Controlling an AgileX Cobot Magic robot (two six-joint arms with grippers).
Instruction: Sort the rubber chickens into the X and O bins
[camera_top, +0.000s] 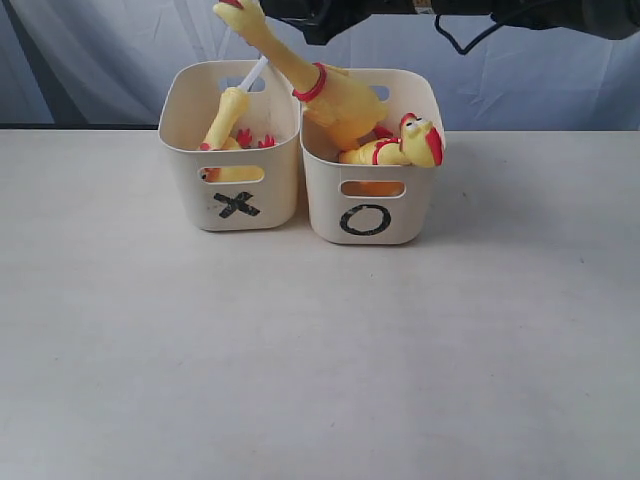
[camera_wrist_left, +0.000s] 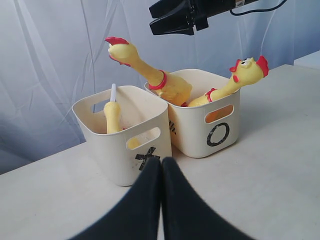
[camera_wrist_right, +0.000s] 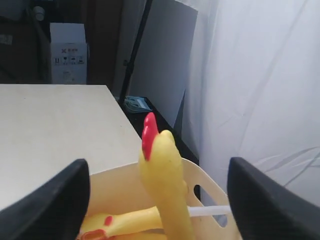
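The X bin (camera_top: 190, 185) holds a slim rubber chicken (camera_top: 226, 118) with a white tube at its mouth. Red feet of another chicken (camera_top: 245, 138) show beside it. In the O bin (camera_top: 322, 200) a big chicken (camera_top: 335, 95) leans with its neck up over the X bin. A fourth chicken (camera_top: 412, 143) rests its head on the O bin's right rim. My right gripper (camera_wrist_right: 159, 200) is open close to the leaning chicken's head (camera_wrist_right: 159, 155). My left gripper (camera_wrist_left: 161, 164) is shut and empty, held up in front of the X bin (camera_wrist_left: 115, 150).
The two bins stand side by side at the back of a pale table (camera_top: 320, 350). A bluish curtain (camera_top: 540, 80) hangs behind them. In the right wrist view a white box (camera_wrist_right: 67, 52) and a dark board (camera_wrist_right: 160, 55) stand beyond the table's edge.
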